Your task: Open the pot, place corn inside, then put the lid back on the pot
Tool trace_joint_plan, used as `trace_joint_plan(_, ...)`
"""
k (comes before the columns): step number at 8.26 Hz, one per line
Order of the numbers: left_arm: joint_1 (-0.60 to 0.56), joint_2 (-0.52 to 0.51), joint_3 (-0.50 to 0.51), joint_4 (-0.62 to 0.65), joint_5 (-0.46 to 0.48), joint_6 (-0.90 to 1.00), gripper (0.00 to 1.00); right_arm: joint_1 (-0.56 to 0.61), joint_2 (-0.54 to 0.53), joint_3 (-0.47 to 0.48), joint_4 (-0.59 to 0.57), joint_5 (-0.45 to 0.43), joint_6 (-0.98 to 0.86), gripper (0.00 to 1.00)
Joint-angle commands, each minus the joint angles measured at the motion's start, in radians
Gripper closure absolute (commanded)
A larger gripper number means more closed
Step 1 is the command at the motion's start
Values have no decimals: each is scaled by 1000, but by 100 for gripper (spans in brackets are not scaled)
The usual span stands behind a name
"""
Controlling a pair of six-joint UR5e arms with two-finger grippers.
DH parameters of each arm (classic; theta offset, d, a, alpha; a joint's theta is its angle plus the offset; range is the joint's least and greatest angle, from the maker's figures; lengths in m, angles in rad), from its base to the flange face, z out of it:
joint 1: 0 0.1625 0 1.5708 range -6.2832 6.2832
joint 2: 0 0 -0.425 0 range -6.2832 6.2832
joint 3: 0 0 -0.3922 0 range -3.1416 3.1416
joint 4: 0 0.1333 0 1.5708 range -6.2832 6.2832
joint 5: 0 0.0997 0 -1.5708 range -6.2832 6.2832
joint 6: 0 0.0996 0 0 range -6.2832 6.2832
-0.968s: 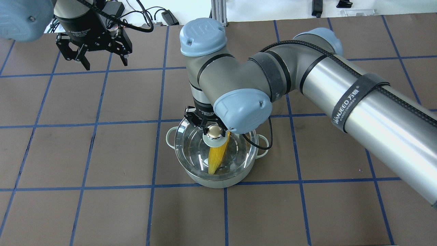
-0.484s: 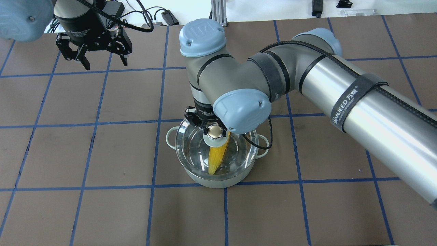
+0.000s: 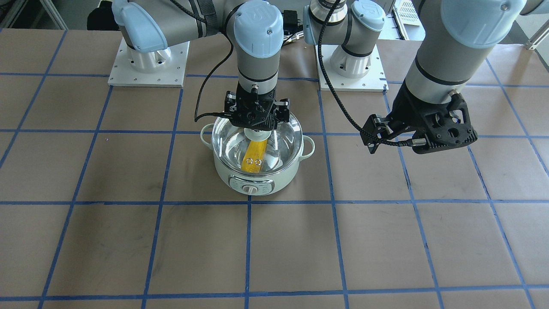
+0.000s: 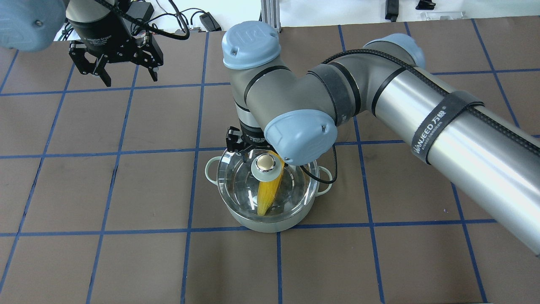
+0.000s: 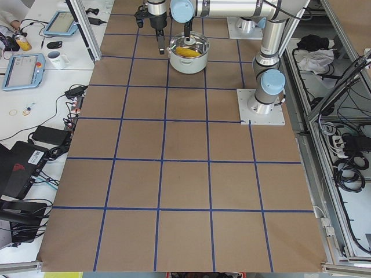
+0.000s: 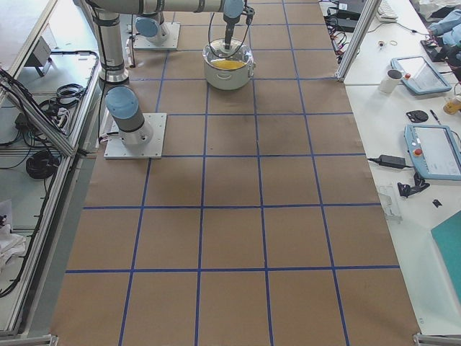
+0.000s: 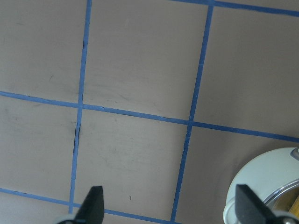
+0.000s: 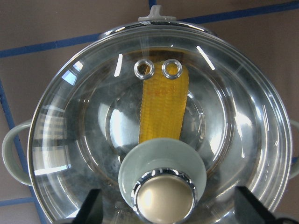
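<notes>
Brown paper covers the table (image 4: 126,190), ruled into squares by blue tape. From overhead, the right arm (image 4: 295,101) hangs over the far rim of the mint-green pot (image 4: 270,226) and hides part of it. A black cable (image 4: 334,164) loops beside one side handle. The right gripper (image 8: 171,206) sits just above the glass lid (image 8: 233,116), fingers spread wide either side of the cream knob (image 8: 163,200), not touching it. The left gripper (image 7: 170,205), also spread and empty, hovers over bare table well apart from the pot. The lid sits on the pot. The yellow corn (image 8: 163,107) lies inside, visible through the glass.
</notes>
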Motion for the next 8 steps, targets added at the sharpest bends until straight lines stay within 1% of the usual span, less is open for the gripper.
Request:
trace_joint_plan(1, 0, 0, -2, 0, 0, 2, 0, -23, -50, -7, 16, -7, -13, 0)
trace_joint_plan(2, 0, 2, 0, 0, -2, 2, 0, -63, -93, -8, 42, -13, -15, 0)
trace_joint_plan(3, 0, 2, -2, 0, -2, 2, 0, -127, -149, -11, 89, -28, -74, 0)
trace_joint_plan(4, 0, 2, 0, 0, -3, 2, 0, -205, -206, -11, 151, -31, -179, 0)
trace_joint_plan(6, 0, 2, 0, 2, -3, 2, 0, -371, -266, -14, 193, -31, -363, 0)
trace_joint_plan(7, 0, 0, -2, 2, -2, 2, 0, -428, -289, -22, 222, -33, -439, 0)
trace_joint_plan(8, 0, 0, 0, 2, -2, 2, 0, -449, -294, -24, 237, -34, -470, 0)
